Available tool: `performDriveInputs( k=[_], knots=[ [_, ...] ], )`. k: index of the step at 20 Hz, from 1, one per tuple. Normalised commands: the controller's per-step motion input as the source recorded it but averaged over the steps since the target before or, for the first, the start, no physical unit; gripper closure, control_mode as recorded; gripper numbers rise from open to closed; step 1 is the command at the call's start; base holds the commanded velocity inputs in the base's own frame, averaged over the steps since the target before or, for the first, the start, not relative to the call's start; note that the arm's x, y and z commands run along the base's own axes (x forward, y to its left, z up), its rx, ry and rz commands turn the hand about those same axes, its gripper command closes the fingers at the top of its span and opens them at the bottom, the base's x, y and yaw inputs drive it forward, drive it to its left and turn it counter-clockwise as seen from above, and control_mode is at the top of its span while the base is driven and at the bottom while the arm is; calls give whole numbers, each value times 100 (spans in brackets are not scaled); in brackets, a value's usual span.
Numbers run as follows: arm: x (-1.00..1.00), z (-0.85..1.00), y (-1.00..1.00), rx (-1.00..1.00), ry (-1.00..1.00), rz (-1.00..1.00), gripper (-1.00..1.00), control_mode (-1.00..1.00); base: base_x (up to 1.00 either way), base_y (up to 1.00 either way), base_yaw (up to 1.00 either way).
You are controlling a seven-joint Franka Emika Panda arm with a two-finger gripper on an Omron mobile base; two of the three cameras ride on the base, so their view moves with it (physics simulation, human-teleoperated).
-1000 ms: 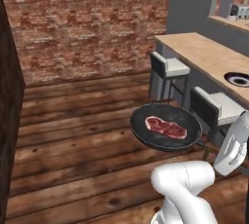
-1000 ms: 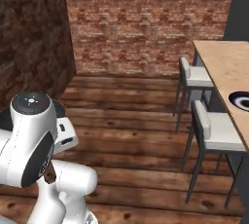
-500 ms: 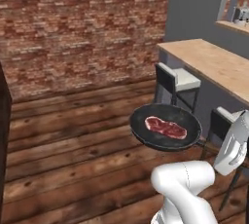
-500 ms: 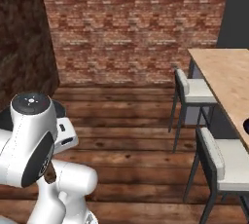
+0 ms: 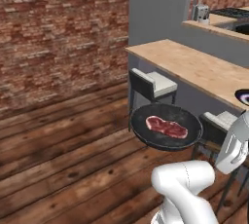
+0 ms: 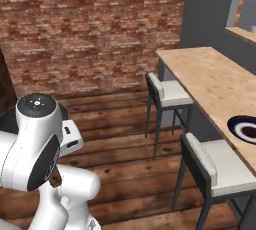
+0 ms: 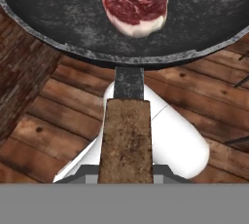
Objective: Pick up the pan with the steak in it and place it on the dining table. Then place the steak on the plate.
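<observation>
The pan (image 5: 166,126) hangs level in the air above the wooden floor (image 5: 63,159), beside the dining table (image 5: 194,67) and its stools (image 5: 154,84). Its long brown handle (image 7: 126,140) runs straight back toward the hand, where the gripper's fingers are clamped on it. The steak (image 5: 167,126) lies flat inside. The plate (image 6: 245,128) rests on the table.

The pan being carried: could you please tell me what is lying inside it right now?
Inside the pan lies only the steak, flat on the black base. The metal directly beneath the meat is covered, so nothing can be said about it.
</observation>
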Motion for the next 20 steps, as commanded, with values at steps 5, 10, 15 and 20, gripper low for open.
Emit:
performDriveInputs(
  k=[5, 10, 15, 20],
  knots=[
    [0, 0, 0, 0, 0, 0, 100, 100, 0, 0, -50],
    [0, 0, 0, 0, 0, 0, 100, 100, 0, 0, -50],
    [0, 0, 0, 0, 0, 0, 100, 100, 0, 0, -50],
    [0, 0, 0, 0, 0, 0, 100, 100, 0, 0, -50]
  ],
)
